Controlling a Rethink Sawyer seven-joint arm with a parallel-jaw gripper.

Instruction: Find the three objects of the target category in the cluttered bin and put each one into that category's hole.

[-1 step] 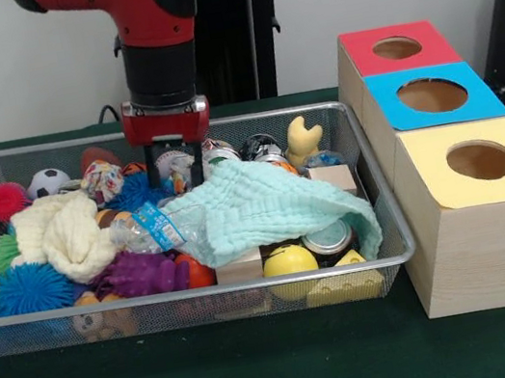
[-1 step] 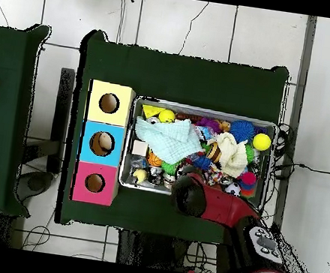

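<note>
My gripper [image 1: 177, 177] hangs over the back middle of the wire bin [image 1: 396, 252]. Its two black fingers [image 1: 197, 164] stand apart, open, with nothing held between them, their tips down among the clutter. Right below and in front lie a crushed clear plastic bottle [image 1: 157, 228] and a mint-green cloth [image 1: 266, 208]. The sorting box to the right has a red hole [image 1: 397, 48], a blue hole [image 1: 432, 96] and a yellow hole [image 1: 480, 160]. In the overhead view the red arm [image 2: 215, 204] covers the gripper at the bin's [image 2: 126, 184] lower edge.
The bin also holds a cream cloth [image 1: 63, 237], blue spiky balls [image 1: 27, 287], a pink spiky ball [image 1: 6, 199], yellow balls [image 1: 288, 263], a purple toy [image 1: 140, 272], a soccer ball [image 1: 49, 181], cans [image 1: 328, 237], wooden blocks [image 1: 333, 176] and a cream figure [image 1: 303, 139].
</note>
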